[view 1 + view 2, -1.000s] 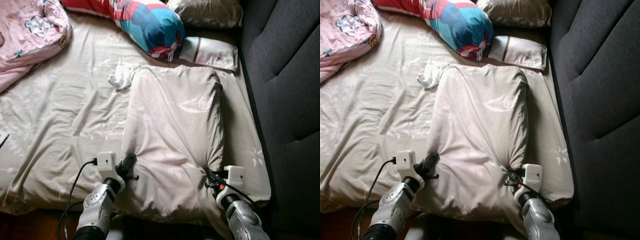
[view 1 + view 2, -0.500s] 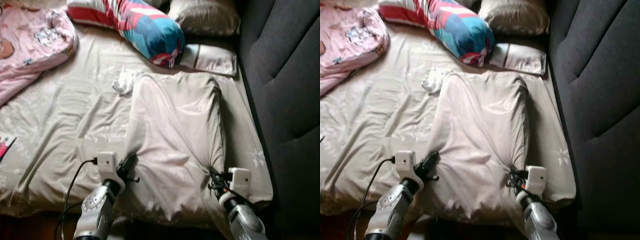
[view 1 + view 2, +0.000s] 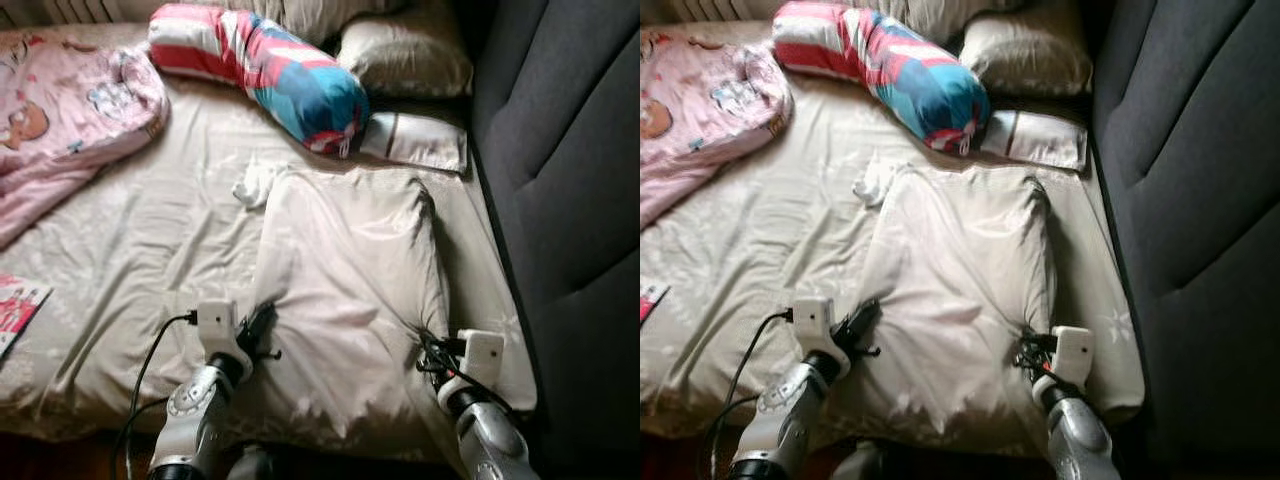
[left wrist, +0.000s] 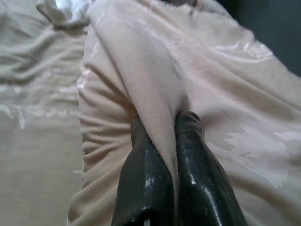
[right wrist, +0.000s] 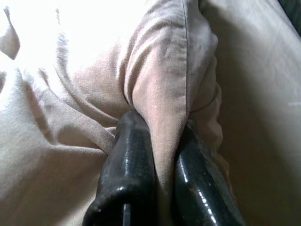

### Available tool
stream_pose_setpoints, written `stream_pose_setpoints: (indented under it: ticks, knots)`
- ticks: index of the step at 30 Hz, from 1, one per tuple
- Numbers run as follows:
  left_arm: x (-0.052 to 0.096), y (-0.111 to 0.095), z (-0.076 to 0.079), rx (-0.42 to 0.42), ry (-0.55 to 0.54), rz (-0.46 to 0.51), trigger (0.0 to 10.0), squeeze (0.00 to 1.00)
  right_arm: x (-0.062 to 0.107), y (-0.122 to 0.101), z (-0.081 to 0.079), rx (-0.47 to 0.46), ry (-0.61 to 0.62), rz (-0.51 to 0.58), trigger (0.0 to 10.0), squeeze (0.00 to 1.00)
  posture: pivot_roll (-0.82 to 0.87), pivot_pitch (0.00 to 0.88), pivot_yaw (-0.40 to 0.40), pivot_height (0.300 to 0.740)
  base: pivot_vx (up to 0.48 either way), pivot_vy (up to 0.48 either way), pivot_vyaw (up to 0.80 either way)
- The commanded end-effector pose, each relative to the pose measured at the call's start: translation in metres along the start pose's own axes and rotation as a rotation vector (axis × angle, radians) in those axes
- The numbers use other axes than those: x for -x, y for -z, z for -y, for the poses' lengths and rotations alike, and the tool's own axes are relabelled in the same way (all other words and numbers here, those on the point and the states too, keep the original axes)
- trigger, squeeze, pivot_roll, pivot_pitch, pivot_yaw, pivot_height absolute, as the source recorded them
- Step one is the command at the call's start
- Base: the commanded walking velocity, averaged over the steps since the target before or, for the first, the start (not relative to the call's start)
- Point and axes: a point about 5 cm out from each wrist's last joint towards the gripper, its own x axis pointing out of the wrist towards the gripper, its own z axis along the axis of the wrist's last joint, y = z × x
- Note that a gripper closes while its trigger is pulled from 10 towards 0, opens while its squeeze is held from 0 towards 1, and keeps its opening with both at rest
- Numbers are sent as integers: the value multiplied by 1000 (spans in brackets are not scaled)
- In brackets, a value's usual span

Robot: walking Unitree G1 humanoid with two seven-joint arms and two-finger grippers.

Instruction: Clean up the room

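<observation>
Beige sheets (image 3: 130,240) cover a wide bed, with a dark grey padded headboard (image 3: 570,180) running along its right side. On the near part of the bed lies a large beige pillow (image 3: 350,290), its far end reaching toward the other pillows.

The left gripper (image 3: 258,328) pinches the pillow's near left corner; in the left wrist view its two black fingers (image 4: 188,169) are closed with a fold of the cloth squeezed between them. The right gripper (image 3: 432,352) does the same at the near right corner, and in the right wrist view its fingers (image 5: 129,165) are clamped on a bunched ridge of the pillow case.

Beyond the pillow, a long bolster (image 3: 265,75) in red, white and blue lies slantwise. Just right of its end sits a small flat white pouch (image 3: 415,140), and behind that a grey-beige cushion (image 3: 405,55). A small crumpled white cloth (image 3: 252,185) rests just beside the pillow's far left corner. A pink blanket (image 3: 70,120) with cartoon prints is heaped at the far left, and a magazine (image 3: 15,310) lies at the left edge.
</observation>
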Motion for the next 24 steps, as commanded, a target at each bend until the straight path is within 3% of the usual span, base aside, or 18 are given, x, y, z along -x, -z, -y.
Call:
stream_pose_setpoints:
  ticks: [1,24]
  knots:
    - [4,-9,-10,-23,-34,42,10000,0,1,-14,11,-1,56,90,10000,0,-96,209,23,740,0,0,0]
    - [3,-12,-12,-35,-32,44,10000,0,-2,-16,13,-10,77,98,10000,0,-96,211,26,740,0,0,0]
